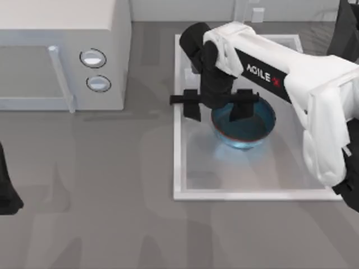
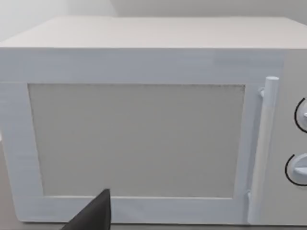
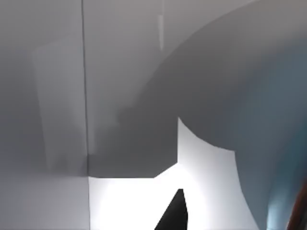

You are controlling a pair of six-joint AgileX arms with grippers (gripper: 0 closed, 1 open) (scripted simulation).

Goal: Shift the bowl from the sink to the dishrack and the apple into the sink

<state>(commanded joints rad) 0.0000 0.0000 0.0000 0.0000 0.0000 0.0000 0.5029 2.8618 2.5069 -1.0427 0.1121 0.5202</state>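
1. The bowl [image 1: 247, 126] looks like glazed ceramic or glass: deep blue, glossy, faintly translucent, with a thin reddish-brown rim.
2. The sink [image 1: 178, 168] has a smooth white finish, with a soft sheen on its floor.
3. The microwave [image 1: 61, 33] looks like smooth, matt, off-white plastic or painted metal; its door panel is flat and dull, and its handle a smooth pale bar.
4. The right arm [image 1: 291, 73] wears smooth white, slightly glossy shells; the right gripper [image 1: 216, 106] is matt black.
5. The table [image 1: 112, 213] is a matt grey surface with faint mottling.
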